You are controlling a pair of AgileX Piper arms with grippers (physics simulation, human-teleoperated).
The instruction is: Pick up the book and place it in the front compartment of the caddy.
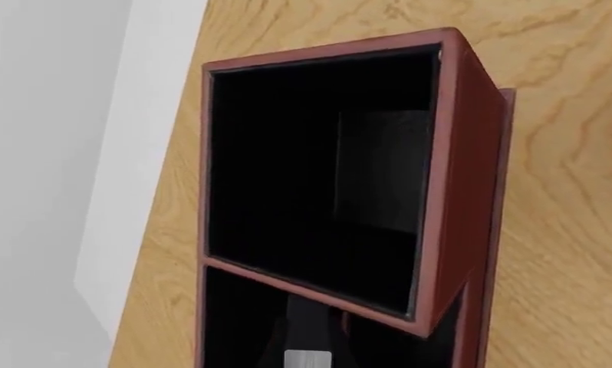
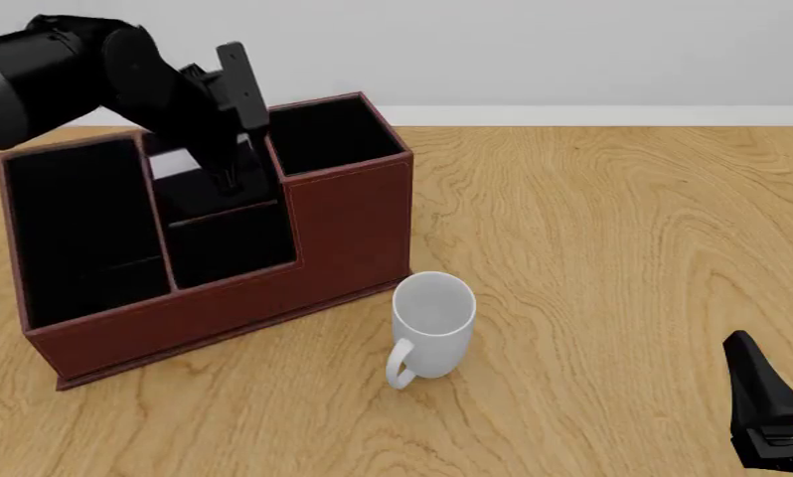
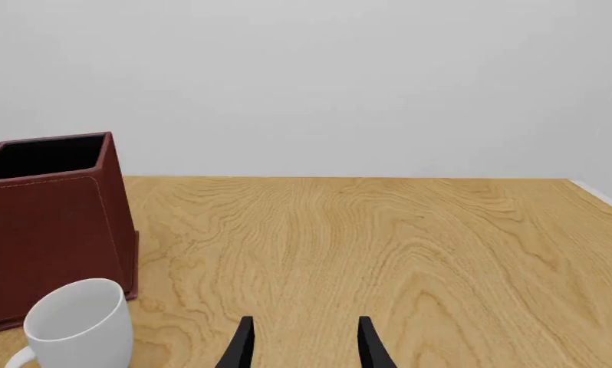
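Note:
The dark red-brown caddy (image 2: pixel 344 229) stands at the table's left. My left gripper (image 2: pixel 234 181) reaches down into its tall-walled middle pocket, the back compartment (image 2: pixel 201 197), behind the low-fronted twin. A white page edge of the book (image 2: pixel 171 164) shows beside the arm inside that pocket. In the left wrist view the caddy (image 1: pixel 470 153) fills the middle of the frame, and a narrow dark slab with a pale end, the book (image 1: pixel 308 358), sits between the close-set fingers of the left gripper (image 1: pixel 308 341). My right gripper (image 3: pixel 304 349) is open and holds nothing, low at the front right (image 2: pixel 774 412).
A white mug (image 2: pixel 432 323) stands upright just in front of the caddy's right end, also seen in the right wrist view (image 3: pixel 76 330). The tall square bin (image 1: pixel 317 169) is beside the left gripper. The table's far edge meets a white wall.

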